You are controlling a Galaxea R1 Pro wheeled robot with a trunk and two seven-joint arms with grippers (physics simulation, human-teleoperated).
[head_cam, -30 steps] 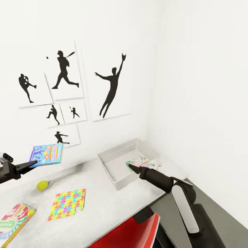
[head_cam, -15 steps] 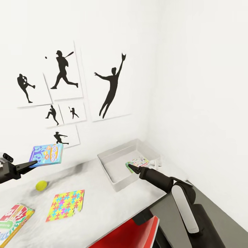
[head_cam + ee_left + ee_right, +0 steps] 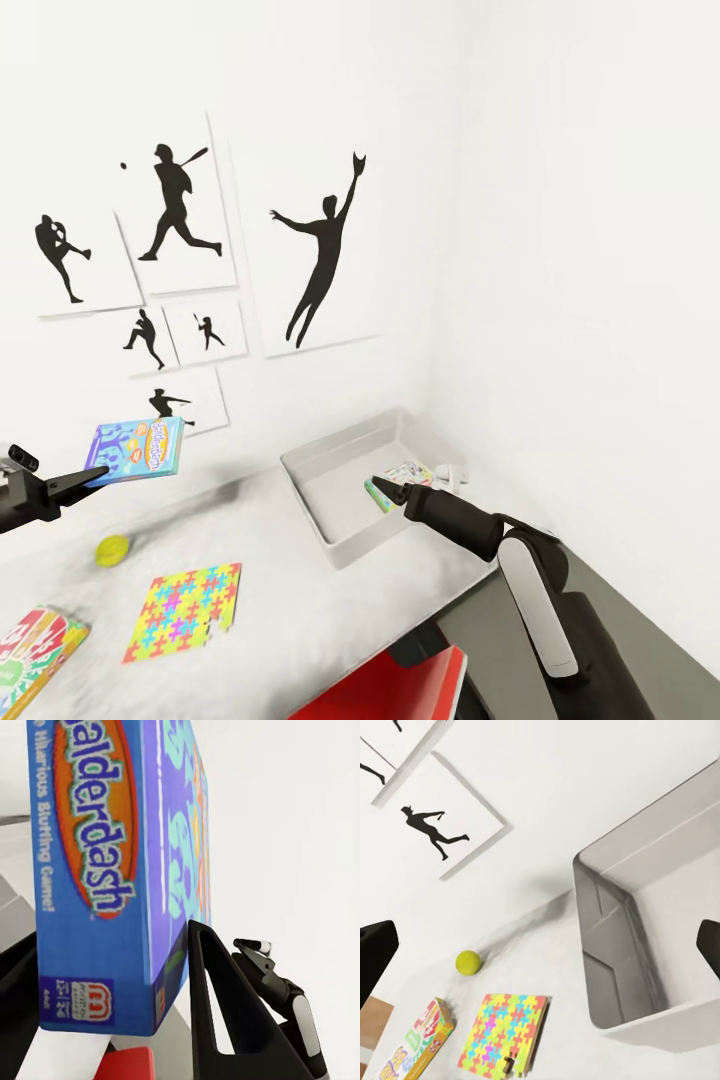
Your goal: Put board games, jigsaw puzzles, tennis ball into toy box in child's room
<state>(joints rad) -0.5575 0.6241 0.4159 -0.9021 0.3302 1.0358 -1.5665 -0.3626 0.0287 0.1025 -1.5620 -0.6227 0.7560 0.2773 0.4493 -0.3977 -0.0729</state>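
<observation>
The toy box (image 3: 345, 500) sits on the white table (image 3: 290, 610) (in the corner), a small printed game (image 3: 405, 478) inside it under the wide-open right gripper (image 3: 388, 488). The left gripper (image 3: 90, 473) clamps a blue board game (image 3: 137, 448) above the tennis ball (image 3: 112, 549) and jigsaw puzzle (image 3: 185, 611).

Lighting was bright, even and diffuse, rendering soft in places, with soft grey shadows on the table (image 3: 290, 590) beside the toy box (image 3: 345, 545).

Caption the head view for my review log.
Left gripper holds a blue game; right gripper over the toy box.
</observation>
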